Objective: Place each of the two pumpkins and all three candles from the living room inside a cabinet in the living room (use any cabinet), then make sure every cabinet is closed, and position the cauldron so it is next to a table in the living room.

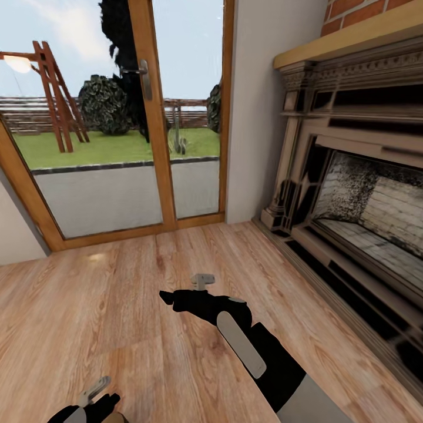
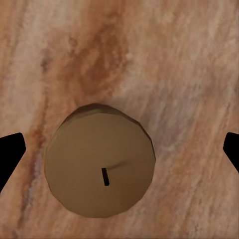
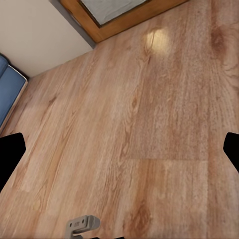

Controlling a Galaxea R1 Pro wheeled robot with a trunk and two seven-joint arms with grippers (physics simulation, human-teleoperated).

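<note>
Head view shows the pale plank wood floor (image 1: 117, 305), a stone fireplace (image 1: 358, 194) and glass garden doors (image 1: 117, 117). The right gripper (image 1: 176, 296) hangs empty, its spread unclear. The left gripper (image 2: 119, 154) is spread wide directly above a stubby beige cylindrical candle (image 2: 99, 164) standing on the floor. Judged step: picking this candle; next, descend and close squarely.

Head camera looks down across the floor (image 1: 117, 305) toward the glass door (image 1: 117, 117); left wrist hangs close above a candle (image 2: 99, 164); right wrist shares that floor.
</note>
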